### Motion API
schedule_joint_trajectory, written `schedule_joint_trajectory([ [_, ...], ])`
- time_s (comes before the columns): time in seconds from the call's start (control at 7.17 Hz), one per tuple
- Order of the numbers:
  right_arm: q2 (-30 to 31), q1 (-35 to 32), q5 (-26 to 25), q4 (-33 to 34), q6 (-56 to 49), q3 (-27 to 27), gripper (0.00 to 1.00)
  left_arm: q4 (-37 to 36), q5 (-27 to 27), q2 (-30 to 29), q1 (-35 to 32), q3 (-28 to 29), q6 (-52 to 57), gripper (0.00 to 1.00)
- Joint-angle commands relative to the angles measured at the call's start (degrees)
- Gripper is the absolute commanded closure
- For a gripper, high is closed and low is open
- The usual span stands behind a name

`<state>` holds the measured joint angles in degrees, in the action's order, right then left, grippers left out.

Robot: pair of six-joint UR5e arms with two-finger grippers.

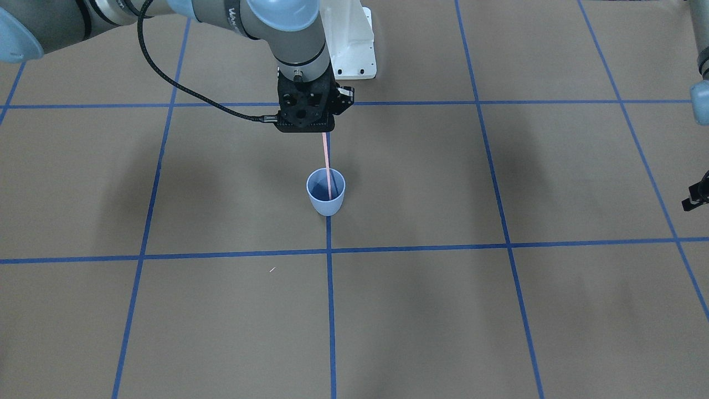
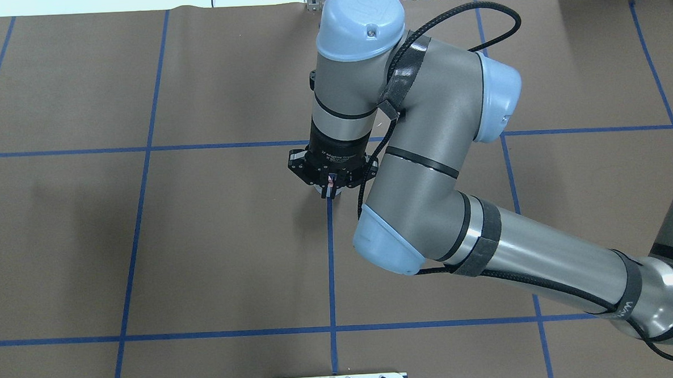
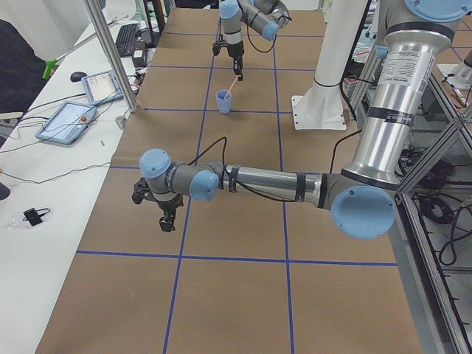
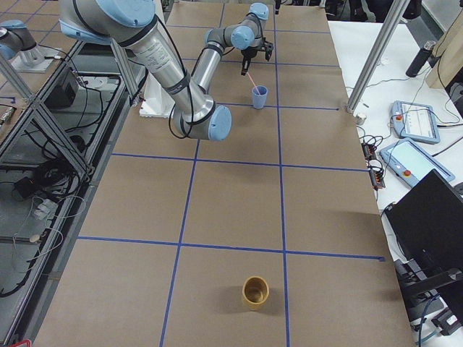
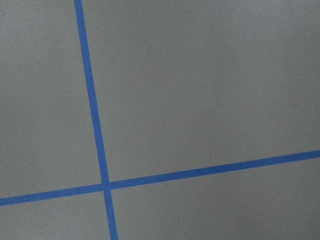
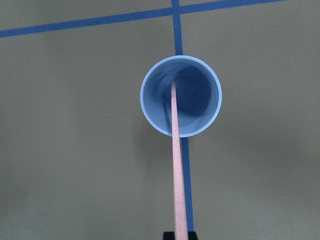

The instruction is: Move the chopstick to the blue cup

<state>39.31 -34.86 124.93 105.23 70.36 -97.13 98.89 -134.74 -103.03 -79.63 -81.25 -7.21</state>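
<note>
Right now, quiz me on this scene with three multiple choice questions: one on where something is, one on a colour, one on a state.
1. Where is the lower tip of the chopstick?
A) inside the blue cup
B) lying flat beside the cup
C) against the cup's outer wall

2. What colour is the chopstick?
A) black
B) pink
C) green

3. How is the right gripper?
A) open and empty
B) shut on the cup's rim
C) shut on the chopstick's upper end

Answers:
1 A: the right wrist view shows the stick running down into the cup's opening.
2 B: it reads pale pink in the front and wrist views.
3 C: the left view shows the gripper pinching the pink top end, with the stick hanging below it.
</note>
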Motion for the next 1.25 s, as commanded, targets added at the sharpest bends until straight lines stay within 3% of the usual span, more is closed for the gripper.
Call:
schedule_joint_trajectory([
  [0.0,0.33,-0.03,-0.03,-2.30,0.04,1.68,0.87,0.60,0.00,-0.06,0.00,0.21,0.00,0.02],
  [0.14,0.59,-0.03,-0.03,-2.31,-0.22,1.68,0.01,0.60,0.00,-0.06,0.00,0.21,0.00,0.02],
  [0.7,0.33,-4.93,1.72,-2.75,1.69,1.15,0.00,0.60,-0.09,0.02,-0.09,-0.05,0.00,0.02],
  [1.12,7.32,-18.27,11.44,-2.48,0.49,-1.73,0.00,0.69,0.00,0.02,-0.09,-0.23,0.09,0.02],
])
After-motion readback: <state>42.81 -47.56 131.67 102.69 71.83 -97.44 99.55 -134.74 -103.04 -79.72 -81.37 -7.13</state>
